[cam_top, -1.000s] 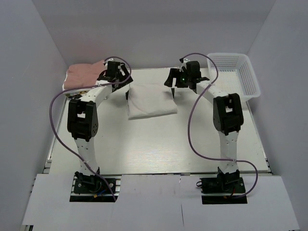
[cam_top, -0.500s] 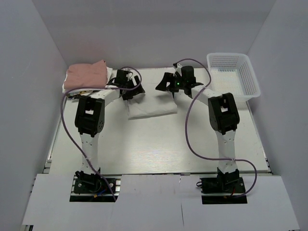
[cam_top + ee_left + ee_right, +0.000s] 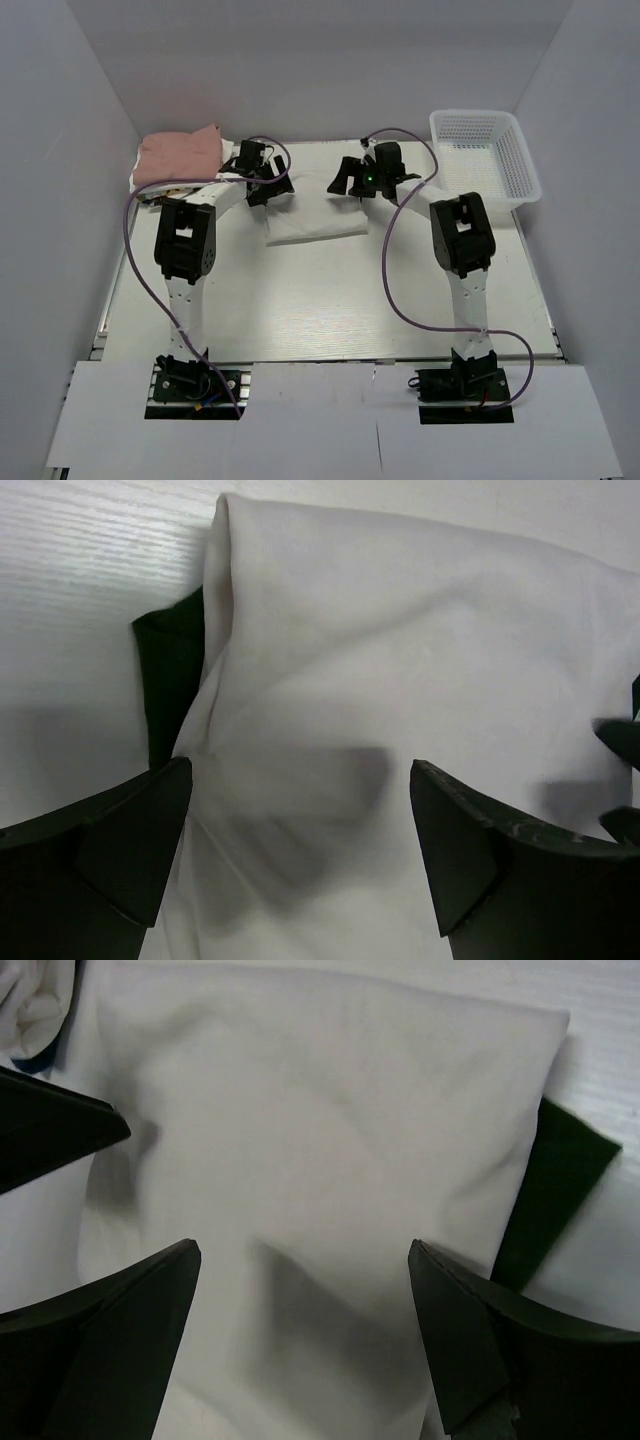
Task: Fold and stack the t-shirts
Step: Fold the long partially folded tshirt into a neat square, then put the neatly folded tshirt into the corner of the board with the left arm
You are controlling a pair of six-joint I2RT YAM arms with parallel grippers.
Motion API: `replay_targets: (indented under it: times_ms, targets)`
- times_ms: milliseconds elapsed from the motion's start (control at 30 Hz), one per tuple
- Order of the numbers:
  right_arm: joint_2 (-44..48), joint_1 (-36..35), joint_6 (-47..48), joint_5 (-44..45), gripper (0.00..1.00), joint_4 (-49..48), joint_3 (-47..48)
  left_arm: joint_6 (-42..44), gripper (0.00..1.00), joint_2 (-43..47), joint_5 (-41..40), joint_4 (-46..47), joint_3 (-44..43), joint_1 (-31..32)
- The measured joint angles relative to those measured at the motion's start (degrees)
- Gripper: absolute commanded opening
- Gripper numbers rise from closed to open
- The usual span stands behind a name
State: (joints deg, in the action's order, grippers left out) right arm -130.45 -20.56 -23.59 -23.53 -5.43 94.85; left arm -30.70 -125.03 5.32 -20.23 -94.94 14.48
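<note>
A folded cream-white t-shirt (image 3: 318, 224) lies at the table's middle back, with dark green sleeves (image 3: 170, 680) sticking out from under both side edges. My left gripper (image 3: 270, 190) hovers open over its far left corner, and white cloth (image 3: 400, 650) fills the gap between the fingers (image 3: 130, 850). Open as well, my right gripper (image 3: 352, 187) hangs over the far right corner; the shirt (image 3: 320, 1140) and one green sleeve (image 3: 555, 1190) lie below it. Neither holds any cloth. A folded dusty pink t-shirt (image 3: 180, 153) rests on a white one (image 3: 148, 184) at the back left.
A white plastic mesh basket (image 3: 488, 150) stands at the back right corner. White walls close in the table on three sides. Purple cables loop off both arms. The tip of the left gripper (image 3: 50, 1130) shows at the left of the right wrist view.
The left gripper swung right from beside the pink stack to the shirt's far left corner. The right gripper shifted left over the far right corner. Both stayed open.
</note>
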Motion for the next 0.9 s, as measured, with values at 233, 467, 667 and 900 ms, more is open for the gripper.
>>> replay_targets:
  times_ms: [233,467,667,900]
  targets:
    - [23.1,-0.9,2.0,3.7,0.90,1.1,-19.3,3.9,1.00,11.0,-4.8,-4.2,6.5,0.5]
    - [39.2,-1.3,2.5,5.3,0.90,0.0,-35.6,8.7,1.00,9.3,-6.4,-8.3,4.7,0.5]
    - [42.8,-1.3,2.6,6.1,0.90,2.2,-44.5,10.2,1.00,2.8,-4.3,-8.3,4.3,0.5]
    - [47.3,-1.3,3.0,7.3,0.90,2.8,-46.6,10.5,0.78,2.0,2.3,-1.7,5.0,0.6]
